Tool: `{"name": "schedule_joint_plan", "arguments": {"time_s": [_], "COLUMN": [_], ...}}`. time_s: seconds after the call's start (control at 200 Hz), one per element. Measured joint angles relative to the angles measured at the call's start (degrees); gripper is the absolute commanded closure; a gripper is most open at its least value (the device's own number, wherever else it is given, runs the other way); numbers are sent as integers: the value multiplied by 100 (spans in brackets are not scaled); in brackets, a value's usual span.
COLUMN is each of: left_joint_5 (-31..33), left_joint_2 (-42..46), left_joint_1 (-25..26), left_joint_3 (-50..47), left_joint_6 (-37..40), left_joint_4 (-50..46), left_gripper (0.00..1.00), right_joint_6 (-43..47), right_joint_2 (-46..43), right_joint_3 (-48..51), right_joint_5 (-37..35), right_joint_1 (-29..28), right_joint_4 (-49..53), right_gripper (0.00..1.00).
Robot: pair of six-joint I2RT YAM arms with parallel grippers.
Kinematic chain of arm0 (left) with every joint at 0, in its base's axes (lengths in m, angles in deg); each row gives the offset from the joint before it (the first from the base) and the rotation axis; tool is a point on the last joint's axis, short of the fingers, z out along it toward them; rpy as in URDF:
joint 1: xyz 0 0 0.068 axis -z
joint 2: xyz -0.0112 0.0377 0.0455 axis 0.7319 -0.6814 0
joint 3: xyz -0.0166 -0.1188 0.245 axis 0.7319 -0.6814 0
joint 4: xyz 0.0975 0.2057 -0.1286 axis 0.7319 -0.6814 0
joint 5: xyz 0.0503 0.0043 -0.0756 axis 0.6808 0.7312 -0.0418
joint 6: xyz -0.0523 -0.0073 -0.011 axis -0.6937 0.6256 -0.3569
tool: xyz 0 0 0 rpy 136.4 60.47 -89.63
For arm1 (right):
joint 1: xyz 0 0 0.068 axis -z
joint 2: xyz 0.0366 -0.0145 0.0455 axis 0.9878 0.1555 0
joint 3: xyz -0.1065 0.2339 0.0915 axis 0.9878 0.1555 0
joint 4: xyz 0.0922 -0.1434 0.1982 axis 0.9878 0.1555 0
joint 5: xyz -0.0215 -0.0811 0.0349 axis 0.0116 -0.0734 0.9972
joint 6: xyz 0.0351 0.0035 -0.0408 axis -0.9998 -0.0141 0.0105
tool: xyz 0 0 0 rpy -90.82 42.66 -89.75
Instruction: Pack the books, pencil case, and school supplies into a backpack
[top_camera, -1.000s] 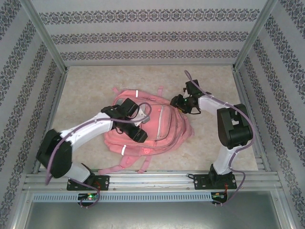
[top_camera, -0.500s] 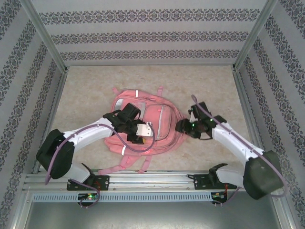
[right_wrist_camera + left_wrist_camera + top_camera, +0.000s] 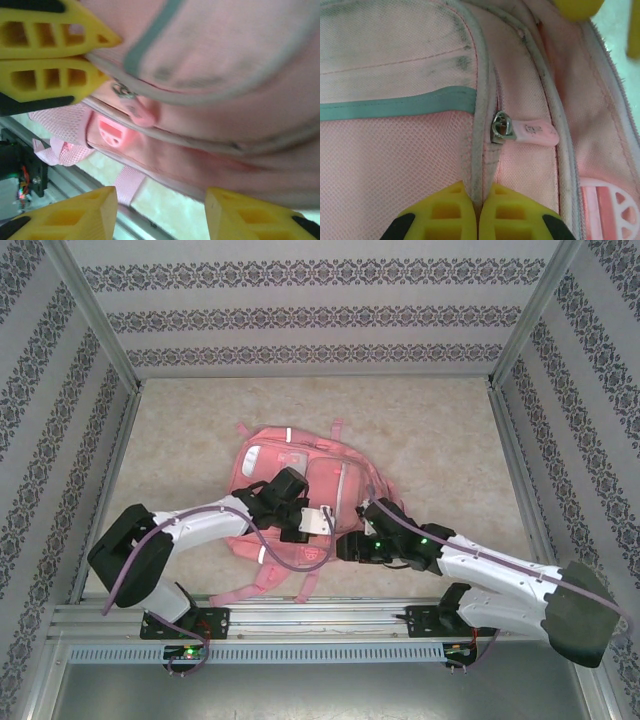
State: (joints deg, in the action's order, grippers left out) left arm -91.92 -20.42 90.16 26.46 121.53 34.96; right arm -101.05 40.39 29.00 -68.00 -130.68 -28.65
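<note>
Risk: left claw (image 3: 480, 192) is pinched shut on a seam (image 3: 479, 150) of the backpack (image 3: 345, 485), just short of its zipper pull (image 3: 532, 134), so pulling may drag the backpack over the table (image 3: 200, 430). Right claw (image 3: 161, 197) gapes empty at its near edge.

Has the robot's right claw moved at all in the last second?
Yes. The right gripper has come down along the right side of the backpack, from its far corner toward the near rail, and slightly left.
</note>
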Motion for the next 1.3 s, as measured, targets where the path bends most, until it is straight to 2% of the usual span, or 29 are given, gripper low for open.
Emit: {"name": "schedule_joint_plan", "arguments": {"time_s": [0.235,0.42,0.565,0.685,0.739,0.794,0.869,0.984,1.149,1.299], "left_joint_5": [-514,-1034,-1493,-1718,-1803,-1902,-2031,-2129,-2131,-2170], "left_joint_2": [-168,-503,-811,-986,-1029,-1084,-1141,-1147,-1156,-1209], "left_joint_1": [-11,-197,-330,-356,-398,-435,-479,-496,-501,-535], "left_joint_3": [496,699,951,1141,1224,1316,1414,1438,1438,1438], "left_joint_6": [-293,-638,-970,-1097,-1104,-1095,-1095,-1095,-1088,-1043], "left_joint_4": [-603,-776,-949,-1097,-1217,-1340,-1436,-1445,-1460,-1469], "left_gripper": [100,100,100,100,100,100,100,100,100,100], "right_joint_6": [302,254,-321,-1034,-1327,-1565,-1784,-2072,-2109,-1657], "right_joint_2": [201,529,831,1241,1401,1502,1591,1641,1593,1226], "right_joint_3": [-2,-81,-120,-533,-780,-999,-1224,-1375,-1370,-1119], "right_joint_5": [-1285,-2417,-3563,-4345,-4662,-4883,-5023,-5053,-4933,-4345], "right_joint_1": [-446,-988,-1545,-1895,-2028,-2122,-2190,-2227,-2210,-1954], "right_joint_4": [-601,-529,-468,140,505,815,1119,1309,1316,990], "right_gripper": [48,51,49,47,50,58,72,83,86,96]}}
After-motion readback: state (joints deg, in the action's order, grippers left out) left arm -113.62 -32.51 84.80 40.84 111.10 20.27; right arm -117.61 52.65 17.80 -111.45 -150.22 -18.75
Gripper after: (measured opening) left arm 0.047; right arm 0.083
